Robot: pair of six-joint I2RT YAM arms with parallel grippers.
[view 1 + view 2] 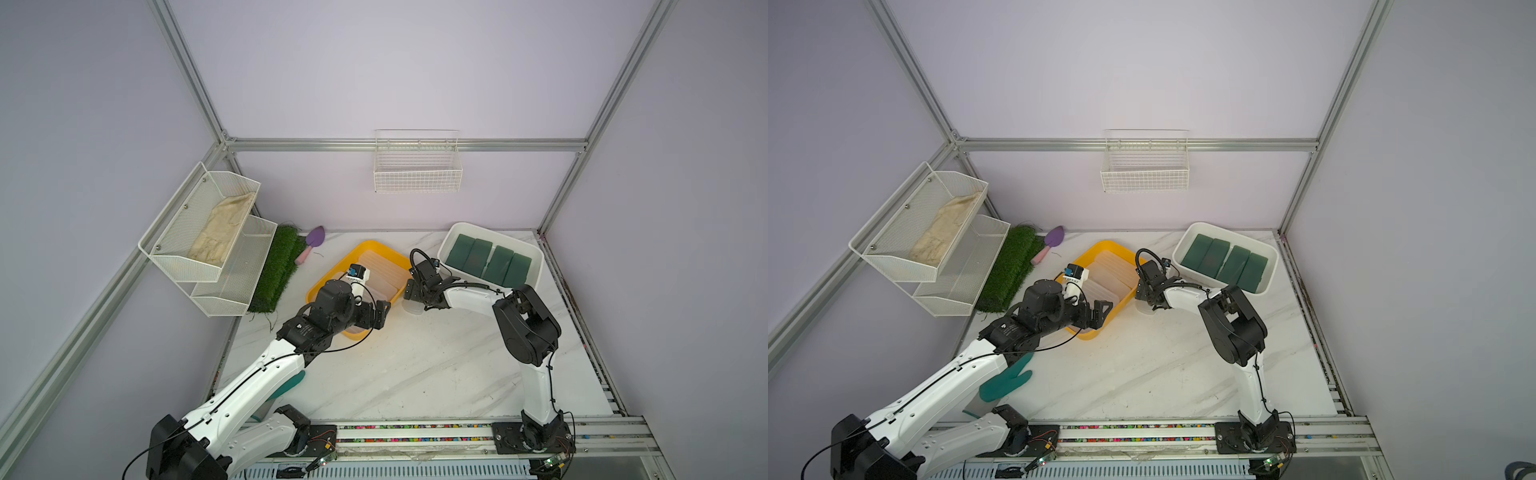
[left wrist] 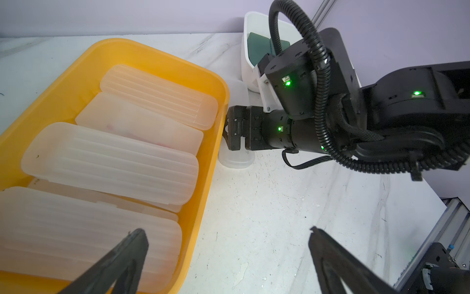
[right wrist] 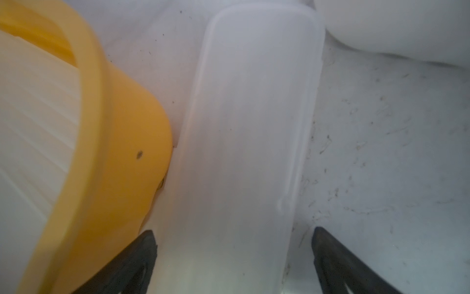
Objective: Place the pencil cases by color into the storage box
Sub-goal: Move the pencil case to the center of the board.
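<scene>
Lying loose: frosted clear flat plastic pencil case [image 3: 249, 127], on table [image 3: 381, 152] between yellow plastic tray [image 3: 122, 142] and white plastic bin [image 3: 381, 25].
Long axis: straight out from right gripper [image 3: 232, 231], between its spread fingers; nothing grasped.
Left gripper [image 2: 227, 231]: spread, empty, farther off.
</scene>
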